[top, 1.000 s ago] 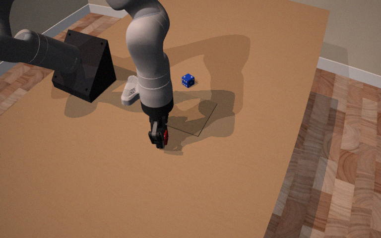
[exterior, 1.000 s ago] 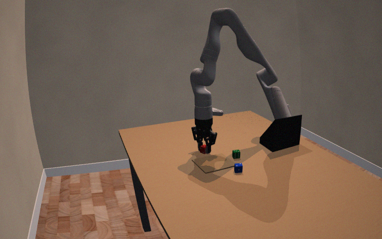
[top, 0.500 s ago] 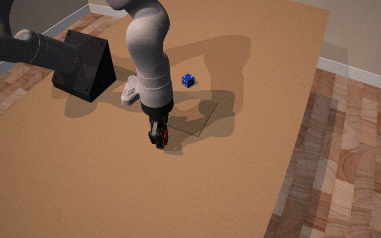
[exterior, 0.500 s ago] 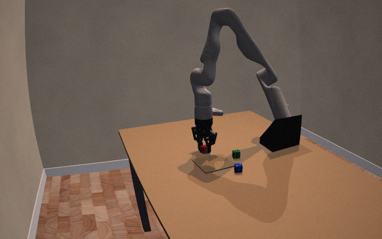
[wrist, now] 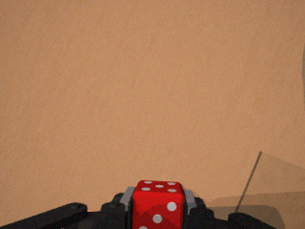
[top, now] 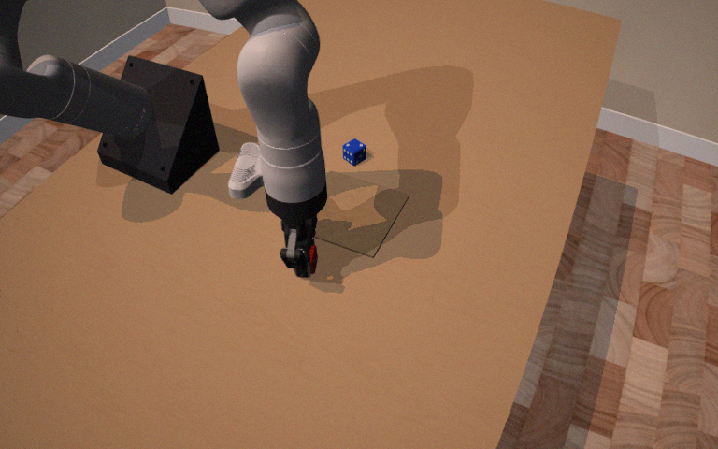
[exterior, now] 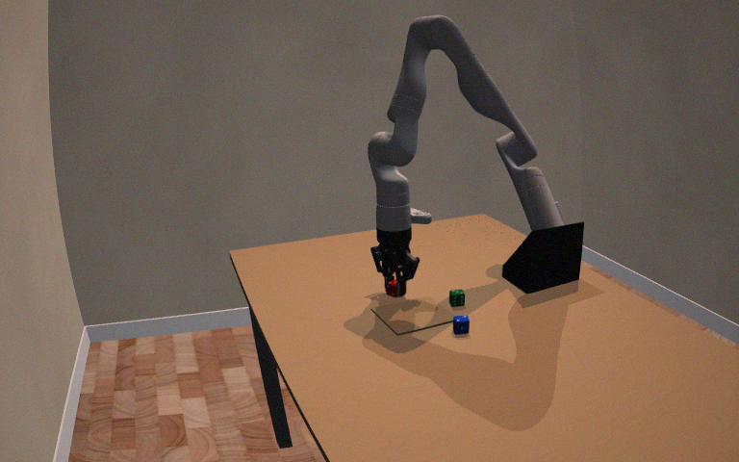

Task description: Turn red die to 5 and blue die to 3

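My gripper [top: 299, 260] is shut on the red die [wrist: 158, 212] and holds it a little above the table, just off the near-left corner of the thin brown mat [top: 363, 218]. The red die also shows between the fingers in the exterior view [exterior: 392, 287]. In the wrist view its face with three pips points at the camera. The blue die [top: 353, 152] [exterior: 461, 324] lies on the table beyond the mat's far edge, off the mat. The green die [exterior: 457, 297] lies on the table next to the mat; the arm hides it in the top view.
The black arm base [top: 158, 123] stands at the back left of the table. The table's edge [exterior: 256, 320] drops to the wooden floor on one side.
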`<action>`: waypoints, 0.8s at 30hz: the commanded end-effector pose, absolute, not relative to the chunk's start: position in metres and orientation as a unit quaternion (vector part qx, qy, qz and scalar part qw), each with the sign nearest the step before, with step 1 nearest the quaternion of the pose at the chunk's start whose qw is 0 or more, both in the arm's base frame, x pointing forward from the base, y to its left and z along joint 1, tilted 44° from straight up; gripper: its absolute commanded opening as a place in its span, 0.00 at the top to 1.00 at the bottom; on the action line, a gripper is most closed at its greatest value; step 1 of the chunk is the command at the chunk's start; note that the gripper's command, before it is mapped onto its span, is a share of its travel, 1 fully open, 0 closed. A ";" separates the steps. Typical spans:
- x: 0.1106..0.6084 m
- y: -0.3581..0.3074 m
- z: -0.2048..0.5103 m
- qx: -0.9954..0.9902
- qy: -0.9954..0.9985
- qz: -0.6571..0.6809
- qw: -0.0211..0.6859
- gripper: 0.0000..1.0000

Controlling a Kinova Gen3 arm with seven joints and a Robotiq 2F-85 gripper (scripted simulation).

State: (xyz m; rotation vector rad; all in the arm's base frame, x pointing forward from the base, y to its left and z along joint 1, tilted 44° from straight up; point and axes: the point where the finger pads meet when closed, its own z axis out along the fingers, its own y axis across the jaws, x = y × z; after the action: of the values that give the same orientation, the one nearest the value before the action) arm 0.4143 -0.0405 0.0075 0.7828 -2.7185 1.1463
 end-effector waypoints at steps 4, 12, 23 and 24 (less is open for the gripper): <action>0.415 -0.040 0.008 0.256 -0.890 0.375 0.044 0.74; 0.415 -0.040 0.008 0.256 -0.890 0.375 0.044 0.74; 0.414 -0.039 0.008 0.256 -0.890 0.375 0.044 0.74; 0.414 -0.039 0.009 0.256 -0.890 0.375 0.044 0.74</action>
State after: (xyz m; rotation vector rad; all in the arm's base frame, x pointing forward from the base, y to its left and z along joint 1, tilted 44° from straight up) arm 0.4138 -0.0406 0.0079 0.7811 -2.7170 1.1467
